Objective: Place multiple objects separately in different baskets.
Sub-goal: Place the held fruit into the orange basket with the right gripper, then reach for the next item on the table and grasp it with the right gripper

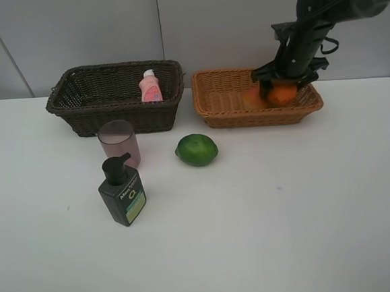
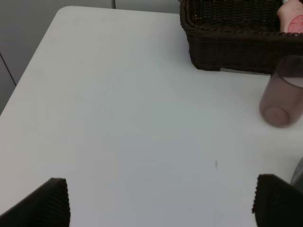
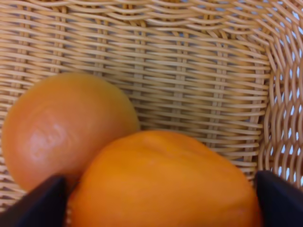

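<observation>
While the white table [image 1: 290,233] carries all, the dark basket [image 1: 84,107] stands left of the tan basket [image 1: 222,110]. Inside the tan basket the right gripper [image 1: 283,83] straddles the orange [image 1: 284,96]; whether it squeezes, I cannot tell. The left gripper [image 2: 161,203] gapes empty. Front-left of the tan basket stand a pump bottle [image 1: 122,195], cup [image 1: 119,142] and lime [image 1: 197,150]. A peach [image 1: 254,99] touches the orange, and a pink bottle [image 1: 150,86] sits in the dark basket.
</observation>
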`<action>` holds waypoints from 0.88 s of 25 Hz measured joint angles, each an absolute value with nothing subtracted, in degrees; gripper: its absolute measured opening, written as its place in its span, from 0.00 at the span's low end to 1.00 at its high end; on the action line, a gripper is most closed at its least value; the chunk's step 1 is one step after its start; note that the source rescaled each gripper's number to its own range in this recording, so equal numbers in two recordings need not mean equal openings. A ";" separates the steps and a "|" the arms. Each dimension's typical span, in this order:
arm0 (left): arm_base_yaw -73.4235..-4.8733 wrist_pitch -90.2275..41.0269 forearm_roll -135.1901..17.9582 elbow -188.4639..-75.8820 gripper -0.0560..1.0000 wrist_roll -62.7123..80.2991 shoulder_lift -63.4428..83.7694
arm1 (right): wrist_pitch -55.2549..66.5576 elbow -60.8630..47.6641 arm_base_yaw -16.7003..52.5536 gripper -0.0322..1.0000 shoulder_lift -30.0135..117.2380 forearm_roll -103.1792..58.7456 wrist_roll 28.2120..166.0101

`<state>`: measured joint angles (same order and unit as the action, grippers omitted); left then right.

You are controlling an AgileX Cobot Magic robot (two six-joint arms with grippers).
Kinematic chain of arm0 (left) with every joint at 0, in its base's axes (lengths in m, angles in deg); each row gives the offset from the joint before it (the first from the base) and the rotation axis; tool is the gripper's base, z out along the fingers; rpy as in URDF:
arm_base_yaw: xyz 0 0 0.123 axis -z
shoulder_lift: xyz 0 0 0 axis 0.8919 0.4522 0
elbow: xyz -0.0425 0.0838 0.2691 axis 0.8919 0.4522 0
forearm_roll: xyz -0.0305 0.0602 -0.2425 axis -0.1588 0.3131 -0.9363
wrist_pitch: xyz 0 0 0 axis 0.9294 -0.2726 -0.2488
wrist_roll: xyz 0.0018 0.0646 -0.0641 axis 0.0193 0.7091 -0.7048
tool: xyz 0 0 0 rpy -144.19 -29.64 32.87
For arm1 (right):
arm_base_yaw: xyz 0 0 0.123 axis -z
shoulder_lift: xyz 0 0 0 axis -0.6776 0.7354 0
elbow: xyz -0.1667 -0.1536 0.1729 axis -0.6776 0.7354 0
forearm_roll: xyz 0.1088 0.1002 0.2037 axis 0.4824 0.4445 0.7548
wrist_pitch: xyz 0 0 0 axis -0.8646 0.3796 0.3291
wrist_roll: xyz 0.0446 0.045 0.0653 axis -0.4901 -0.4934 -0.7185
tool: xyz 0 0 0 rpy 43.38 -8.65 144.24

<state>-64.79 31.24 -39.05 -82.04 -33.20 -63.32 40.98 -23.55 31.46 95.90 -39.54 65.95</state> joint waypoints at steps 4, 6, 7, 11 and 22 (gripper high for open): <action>-64.79 31.24 -39.05 -82.04 1.00 -33.20 -63.32 | 41.17 -23.55 31.46 0.98 95.64 -39.55 65.90; -64.79 31.24 -39.05 -82.04 1.00 -33.20 -63.32 | 41.59 -23.55 31.46 1.00 95.03 -39.49 65.90; -64.79 31.24 -39.05 -82.04 1.00 -33.20 -63.32 | 41.81 -23.55 31.46 1.00 94.44 -39.49 65.90; -64.79 31.24 -39.05 -82.04 1.00 -33.20 -63.32 | 43.94 -23.55 31.13 1.00 91.47 -39.48 65.90; -64.79 31.24 -39.05 -82.04 1.00 -33.20 -63.32 | 55.64 -23.55 17.60 1.00 87.19 -35.65 91.13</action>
<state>-64.79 31.24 -39.05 -82.04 -33.20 -63.32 55.64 -23.55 17.60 87.19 -35.65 91.13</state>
